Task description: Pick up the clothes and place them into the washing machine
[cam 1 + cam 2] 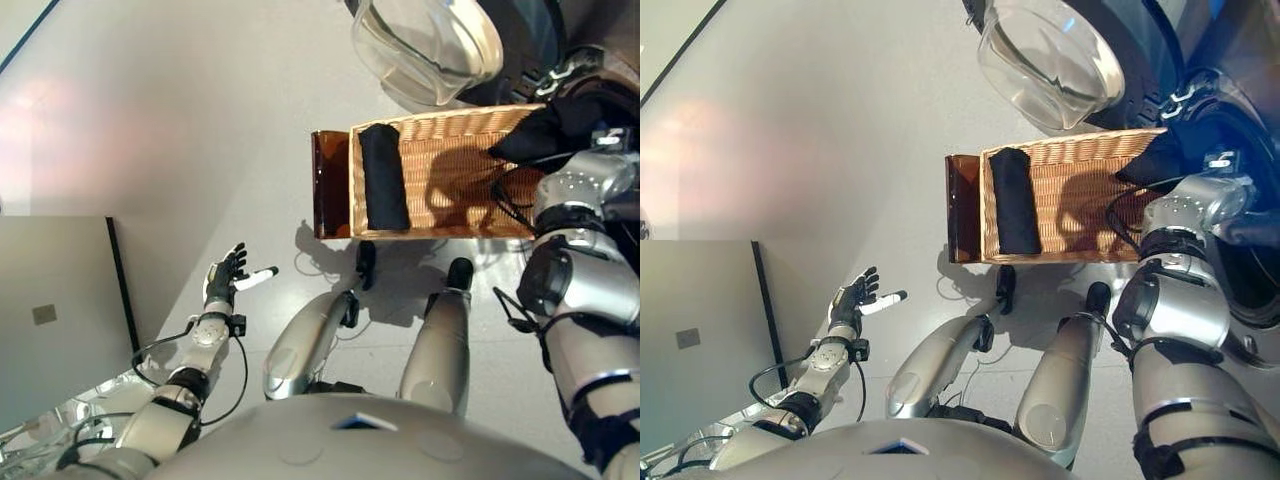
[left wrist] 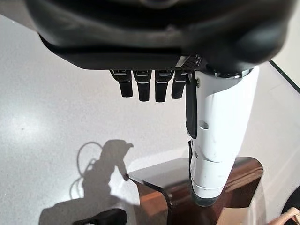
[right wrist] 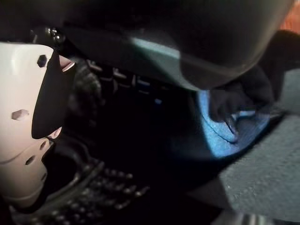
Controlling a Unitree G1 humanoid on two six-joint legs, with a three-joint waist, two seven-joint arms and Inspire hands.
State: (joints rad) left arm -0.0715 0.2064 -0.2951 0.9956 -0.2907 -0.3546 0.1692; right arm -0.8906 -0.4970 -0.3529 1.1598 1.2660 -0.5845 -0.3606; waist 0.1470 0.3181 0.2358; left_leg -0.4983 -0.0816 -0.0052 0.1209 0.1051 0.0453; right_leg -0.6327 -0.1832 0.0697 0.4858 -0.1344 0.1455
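While folded cloth (image 1: 384, 176) lies basket-crosswise (image 1: 455, 125) — lengthwise near-far.

Both eye views look down, sharing the wicker basket (image 1: 455, 170).

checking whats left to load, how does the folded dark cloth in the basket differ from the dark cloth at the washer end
The folded cloth lies flat as a neat strip at the left end of the wicker basket, untouched. The other dark cloth is bunched and raised over the basket's right end, toward the washing machine, where the right arm reaches. Both look black.
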